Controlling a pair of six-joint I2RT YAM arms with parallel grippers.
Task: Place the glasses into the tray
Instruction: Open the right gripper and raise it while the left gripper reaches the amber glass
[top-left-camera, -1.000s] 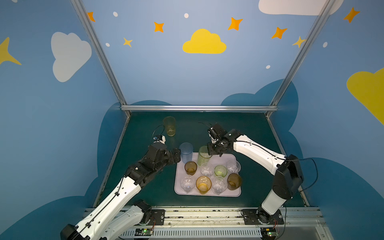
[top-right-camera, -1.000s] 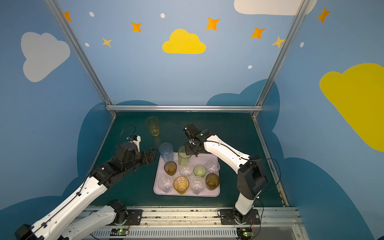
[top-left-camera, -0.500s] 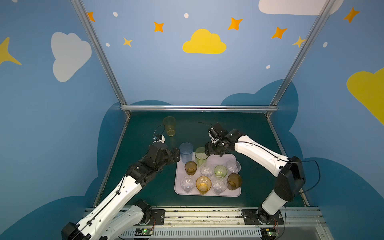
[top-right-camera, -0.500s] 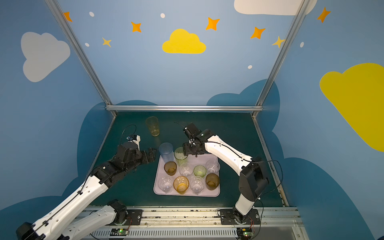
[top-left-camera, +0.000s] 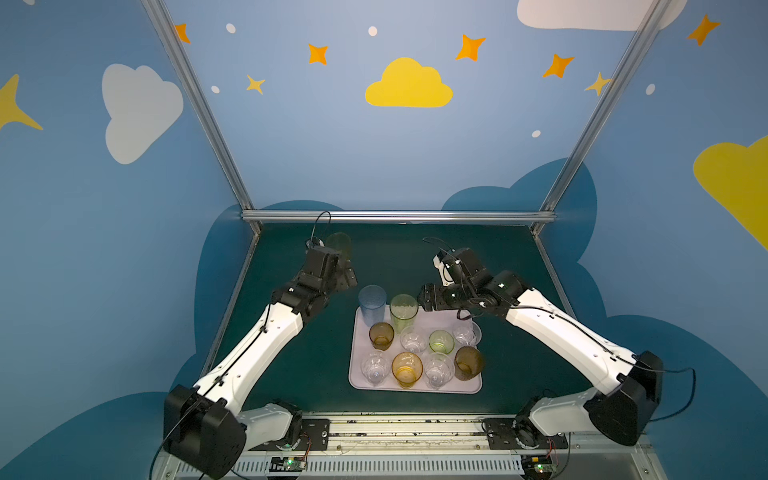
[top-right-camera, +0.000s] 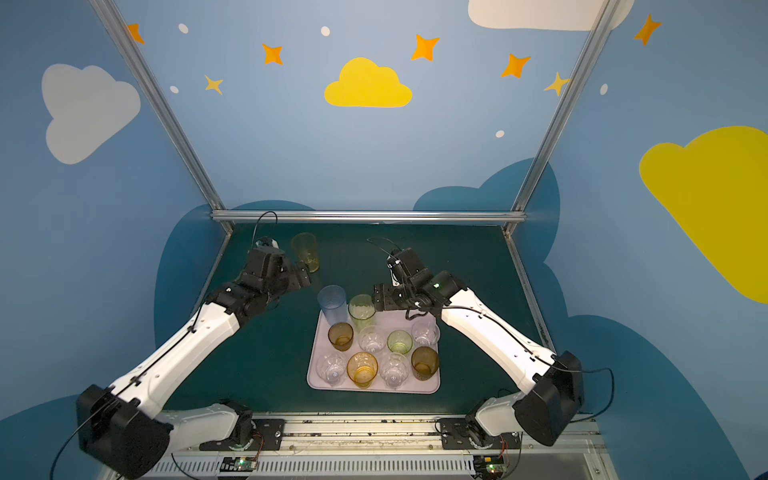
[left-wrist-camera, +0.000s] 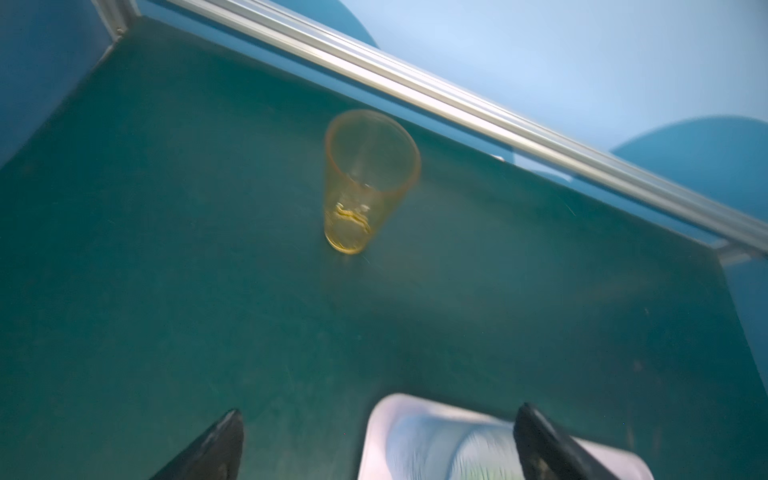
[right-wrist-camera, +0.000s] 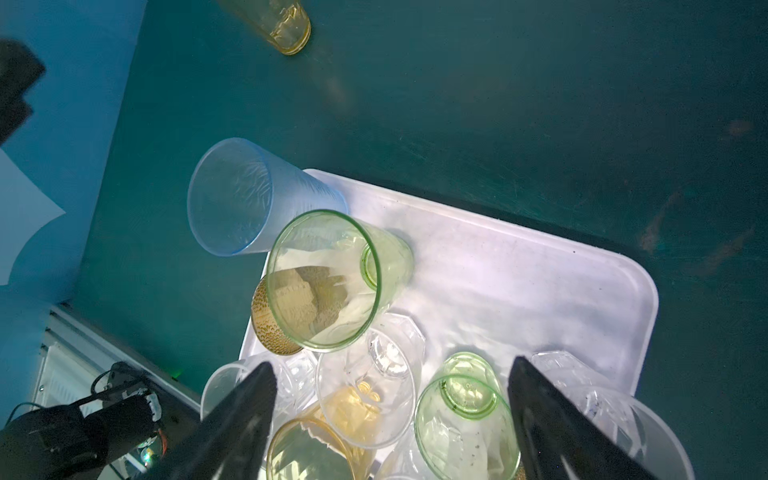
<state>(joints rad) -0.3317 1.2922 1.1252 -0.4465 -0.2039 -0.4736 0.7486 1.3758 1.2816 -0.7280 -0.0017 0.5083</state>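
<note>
Released tall green tumbler (top-left-camera: 404, 311), upright on tray (top-left-camera: 471, 387) at far edge, beside tall blue tumbler (top-left-camera: 372, 302); pulled right fingers (top-left-camera: 423, 298) back, spread wide, empty. Swung left fingers (top-left-camera: 348, 276), spread and empty too, toward tall orange tumbler (left-wrist-camera: 365, 183), upright on counter (top-left-camera: 415, 257) near back rail, outside tray. Eight short tumblers (top-left-camera: 407, 370) in tray.

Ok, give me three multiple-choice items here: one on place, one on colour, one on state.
1. The orange glass stands: A on the table, off the tray; B on the tray; C on a shelf.
2. The tall glass beside the blue glass is: A red; B green; C black.
3. The right tool is: A shut on a glass; B shut, empty; C open.
1 A, bare table surrounds it; 2 B, its wall is green; 3 C, its jaws stand wide apart.
</note>
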